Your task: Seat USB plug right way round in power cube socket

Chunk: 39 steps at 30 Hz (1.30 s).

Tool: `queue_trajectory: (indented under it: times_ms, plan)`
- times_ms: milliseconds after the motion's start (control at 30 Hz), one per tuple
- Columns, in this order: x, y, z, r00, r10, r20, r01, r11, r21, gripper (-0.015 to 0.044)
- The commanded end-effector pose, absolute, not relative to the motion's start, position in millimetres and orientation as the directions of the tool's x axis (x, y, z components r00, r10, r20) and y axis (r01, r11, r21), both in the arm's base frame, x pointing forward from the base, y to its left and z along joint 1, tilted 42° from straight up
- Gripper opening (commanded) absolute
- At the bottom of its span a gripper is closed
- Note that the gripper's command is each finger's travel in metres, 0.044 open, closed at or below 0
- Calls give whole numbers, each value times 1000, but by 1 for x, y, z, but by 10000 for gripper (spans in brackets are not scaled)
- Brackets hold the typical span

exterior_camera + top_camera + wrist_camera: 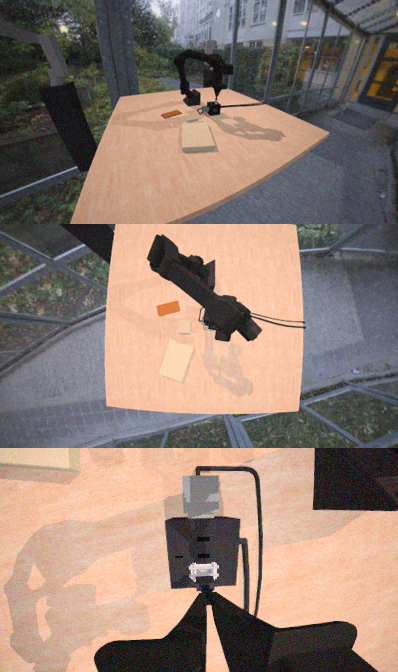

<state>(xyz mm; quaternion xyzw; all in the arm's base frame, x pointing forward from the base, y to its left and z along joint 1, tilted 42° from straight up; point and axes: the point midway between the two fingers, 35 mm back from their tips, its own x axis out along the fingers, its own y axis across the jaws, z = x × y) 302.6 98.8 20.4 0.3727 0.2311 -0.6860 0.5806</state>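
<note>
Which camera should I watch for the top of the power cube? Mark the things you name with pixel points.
Wrist: it looks down on the power cube (213,108) (182,543), showing dark slots and a bright metallic piece near the fingertips. Exterior shows it small, its slots unreadable; in the top view the arm (189,280) (200,56) mostly covers it.

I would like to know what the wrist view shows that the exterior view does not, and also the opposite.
Only the wrist view: the dark slots on the top face of the power cube, and the fingertips meeting at its near edge, beside a small white-rimmed piece.

Only the exterior view: the orange block and the arm's raised links above the table.

Both: the power cube, the grey block at its side, black cable, the gripper and the large pale block.
</note>
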Motion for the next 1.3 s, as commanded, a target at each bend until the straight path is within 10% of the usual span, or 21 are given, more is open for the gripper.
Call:
queue_trajectory:
  times_ms: [0,1267]
  plan:
    - [301,98,19,-52,-622,-782,970,-219,109,0]
    - [301,97,14,-46,-606,-794,967,-228,117,0]
